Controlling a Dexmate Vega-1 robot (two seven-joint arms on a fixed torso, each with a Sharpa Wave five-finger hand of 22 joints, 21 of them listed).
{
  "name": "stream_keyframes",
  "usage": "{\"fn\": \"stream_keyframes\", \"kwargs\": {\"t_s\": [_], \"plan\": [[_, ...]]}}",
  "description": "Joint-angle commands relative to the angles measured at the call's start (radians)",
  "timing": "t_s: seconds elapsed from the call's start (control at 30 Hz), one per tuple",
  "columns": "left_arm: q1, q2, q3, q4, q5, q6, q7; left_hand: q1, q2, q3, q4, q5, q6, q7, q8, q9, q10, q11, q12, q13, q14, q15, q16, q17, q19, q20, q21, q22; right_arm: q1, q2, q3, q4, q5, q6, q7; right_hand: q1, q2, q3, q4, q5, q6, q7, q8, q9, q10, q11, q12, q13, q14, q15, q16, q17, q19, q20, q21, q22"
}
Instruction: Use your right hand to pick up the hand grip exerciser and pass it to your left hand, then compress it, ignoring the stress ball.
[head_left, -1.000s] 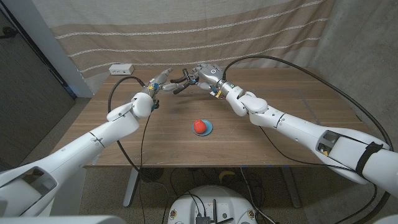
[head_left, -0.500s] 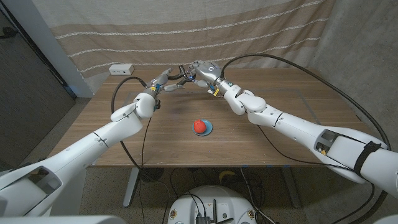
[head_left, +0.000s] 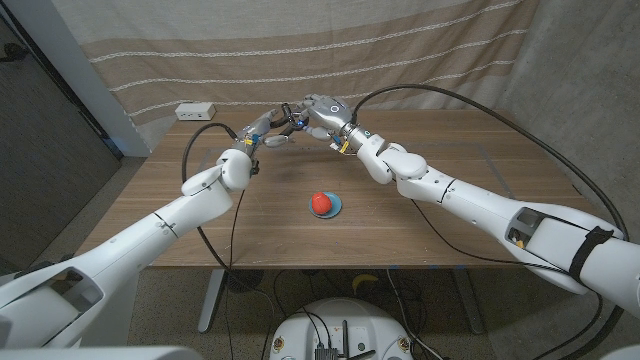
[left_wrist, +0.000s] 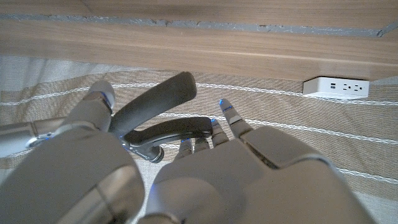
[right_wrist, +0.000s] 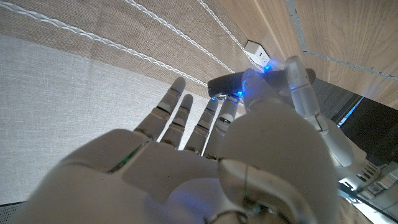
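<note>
Backdrop: striped beige curtain behind a wooden table, with a white power strip on the far left corner; the meeting of the hands happens up against this far edge, high above the tabletop.
Exerciser: the hand grip exerciser hangs in the air between the 2 hands, above the far edge of the table; in the left wrist view its 2 dark foam handles splay apart in a V, so it looks uncompressed.
Right hand: the right hand comes in from the far right and appears to be grasping the exerciser; the right wrist view shows a dark handle end beyond its extended fingers, though the exact contact is hidden.
Left hand: the left hand reaches up to the exerciser with fingers spread, and the left wrist view puts the handles right at its fingertips; whether it has closed on them I cannot tell.
Stage: judged as mid-handover, raised so both palms can reach the handles.
Stress ball: the red stress ball sits on a blue dish mid-table, well apart from both hands, left alone as the task asks.
Risk: an early release could drop the exerciser.
</note>
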Motion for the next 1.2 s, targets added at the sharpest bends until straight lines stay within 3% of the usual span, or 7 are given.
{"fn": "stream_keyframes", "kwargs": {"t_s": [0.03, 0.2, 0.37, 0.6, 0.77, 0.83, 1.2], "plan": [[0.012, -0.01, -0.01, -0.005, -0.003, 0.003, 0.021, 0.085, 0.048, 0.024, -0.002, 0.004, 0.059, 0.015, 0.02, 0.003, 0.069, -0.001, 0.02, 0.001, 0.067, -0.01, 0.01, -0.001, 0.047, 0.003, 0.009, 0.005, -0.01, -0.007, 0.011, -0.015, -0.009, 0.033, -0.014, 0.0, 0.001, 0.006, -0.002, 0.008, 0.098, 0.023, 0.077, 0.086, 0.013, 0.001, -0.007, 0.006, 0.01, -0.177, -0.004, 0.003, -0.004, -0.058, 0.004, 0.002], [0.017, -0.017, -0.016, 0.004, -0.006, -0.018, 0.043, 0.17, 0.094, 0.033, -0.004, 0.006, 0.134, 0.035, 0.034, 0.004, 0.168, -0.008, 0.038, -0.001, 0.164, -0.037, 0.017, -0.002, 0.109, 0.003, 0.02, 0.006, -0.009, -0.003, 0.013, 0.0, -0.009, 0.042, -0.024, 0.001, 0.002, 0.005, -0.001, 0.009, 0.097, 0.023, 0.077, 0.086, 0.014, 0.001, -0.007, 0.006, 0.01, -0.178, -0.004, 0.004, -0.004, -0.058, 0.004, 0.002], [0.021, -0.027, -0.02, 0.01, -0.007, -0.022, 0.063, 0.289, 0.179, 0.048, -0.009, 0.003, 0.225, 0.057, 0.042, 0.007, 0.269, -0.001, 0.054, -0.001, 0.258, -0.071, 0.02, -0.001, 0.177, -0.018, 0.042, 0.011, -0.008, 0.003, 0.013, 0.017, -0.013, 0.046, -0.045, -0.001, 0.003, 0.005, 0.0, 0.009, 0.096, 0.023, 0.076, 0.084, 0.015, 0.001, -0.008, 0.006, 0.013, -0.177, -0.005, 0.004, -0.003, -0.056, 0.005, 0.002], [0.018, -0.042, -0.019, 0.015, 0.002, -0.002, 0.086, 0.416, 0.259, 0.078, -0.018, -0.003, 0.254, 0.061, 0.027, 0.011, 0.297, -0.012, 0.049, 0.0, 0.302, -0.099, 0.012, 0.0, 0.225, -0.051, 0.076, 0.021, -0.006, 0.017, 0.015, 0.046, -0.011, 0.038, -0.083, -0.003, 0.005, 0.007, 0.0, 0.01, 0.094, 0.023, 0.074, 0.081, 0.019, 0.001, -0.008, 0.007, 0.019, -0.177, -0.006, 0.004, -0.001, -0.055, 0.006, 0.001], [0.014, -0.046, -0.021, 0.021, -0.008, -0.003, 0.083, 0.54, 0.272, 0.107, -0.016, -0.006, 0.271, 0.058, 0.009, 0.014, 0.318, -0.015, 0.046, 0.002, 0.354, -0.149, 0.014, 0.008, 0.323, -0.09, 0.144, 0.029, -0.003, 0.034, 0.018, 0.078, 0.001, 0.032, -0.125, -0.004, 0.004, 0.007, 0.0, 0.011, 0.092, 0.022, 0.073, 0.08, 0.021, 0.001, -0.008, 0.007, 0.021, -0.178, -0.007, 0.003, 0.001, -0.053, 0.007, 0.001], [0.014, -0.049, -0.023, 0.026, -0.014, -0.008, 0.084, 0.584, 0.282, 0.131, -0.009, -0.006, 0.293, 0.059, 0.009, 0.016, 0.335, -0.015, 0.048, 0.002, 0.381, -0.145, 0.018, 0.012, 0.371, -0.103, 0.178, 0.033, -0.002, 0.041, 0.018, 0.092, 0.002, 0.024, -0.145, -0.004, 0.005, 0.007, 0.0, 0.01, 0.089, 0.023, 0.073, 0.08, 0.022, 0.001, -0.008, 0.007, 0.022, -0.178, -0.007, 0.004, 0.0, -0.053, 0.007, 0.001], [0.017, -0.063, -0.042, 0.05, -0.051, -0.049, 0.107, 0.651, 0.286, 0.184, 0.028, -0.007, 0.449, 0.073, 0.032, 0.021, 0.475, -0.023, 0.08, 0.006, 0.528, -0.186, 0.055, 0.028, 0.5, -0.178, 0.312, 0.045, 0.012, 0.065, 0.0, 0.163, 0.01, 0.027, -0.275, -0.006, 0.012, 0.001, 0.001, 0.005, 0.079, 0.015, 0.069, 0.078, 0.023, 0.001, -0.011, 0.008, 0.026, -0.18, 0.002, 0.015, 0.003, -0.047, 0.009, 0.001]]}}
